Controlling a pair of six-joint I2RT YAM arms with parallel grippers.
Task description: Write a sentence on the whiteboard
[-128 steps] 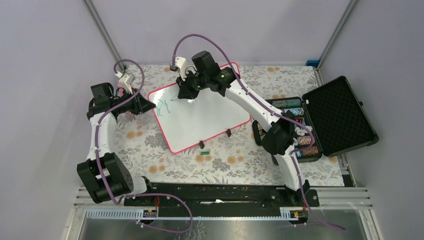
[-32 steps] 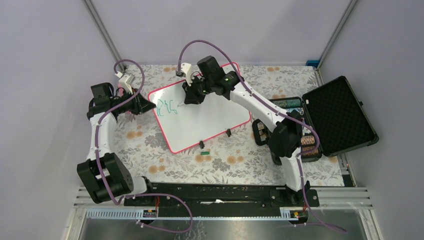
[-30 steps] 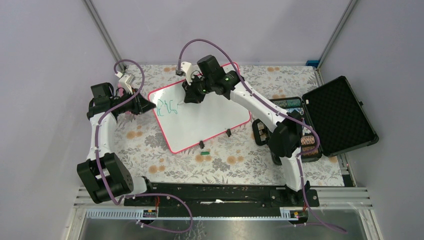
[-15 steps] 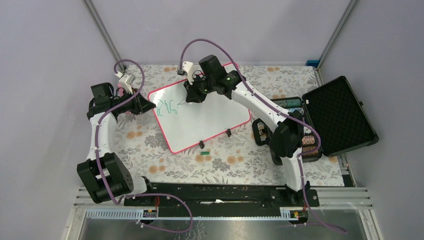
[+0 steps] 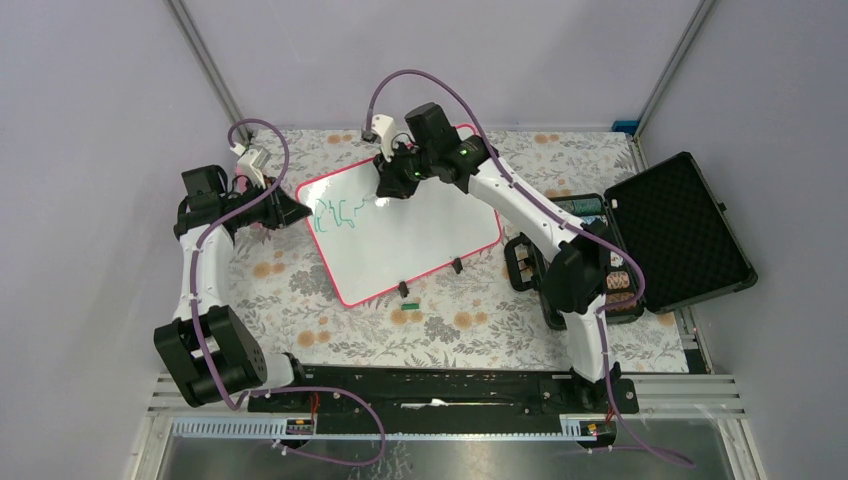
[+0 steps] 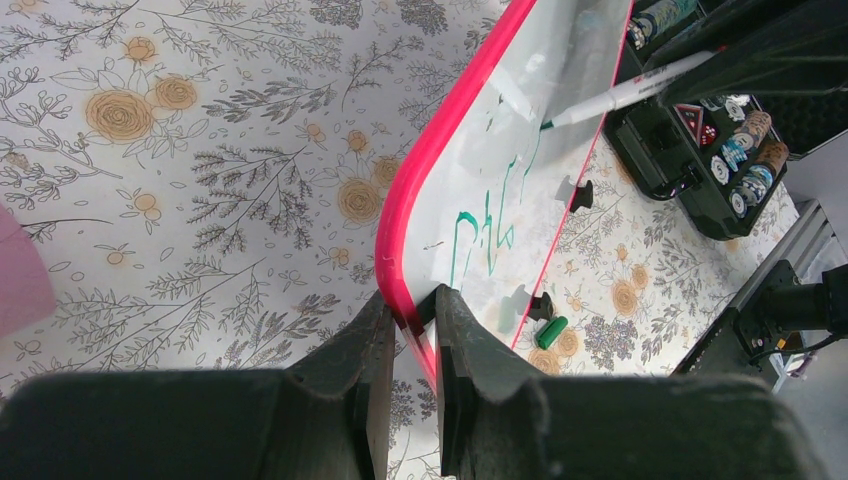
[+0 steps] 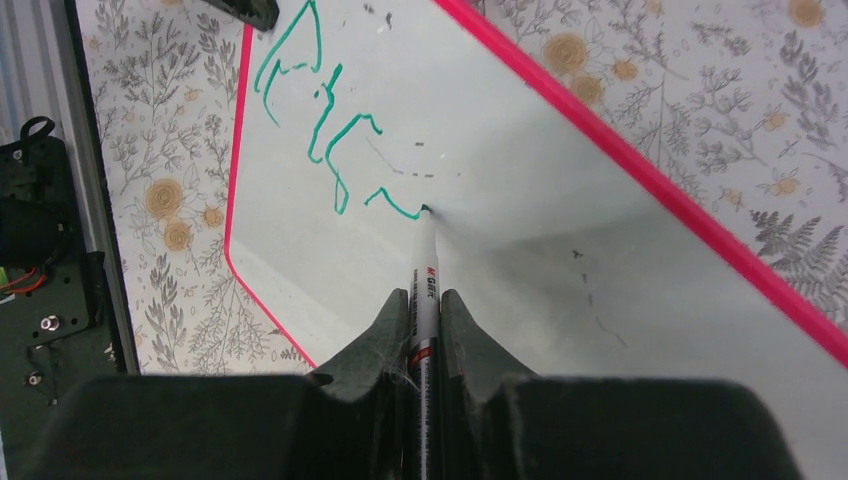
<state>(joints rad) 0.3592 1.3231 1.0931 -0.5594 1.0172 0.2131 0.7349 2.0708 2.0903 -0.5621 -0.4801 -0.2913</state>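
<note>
As left jaws clamp rim [image 6: 398, 240], right jaws marker [image 7: 424, 272], pink-framed whiteboard [image 5: 420, 245], green scrawl [image 5: 335, 213].

An open black case [image 5: 680, 235] is lying on the floral table's [image 5: 450, 330] right, holding chips [image 6: 742, 150]; a green cap [image 5: 407, 304] is resting mid-table.

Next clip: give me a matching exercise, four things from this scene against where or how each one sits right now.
1. left gripper
2. marker
3. green cap
4. black case

A. loose on the floral cloth
B. lid open, far right
C. shut on the pink rim of the whiteboard
D. tip at the end of the green sentence

Pairs: 1-C, 2-D, 3-A, 4-B
</note>
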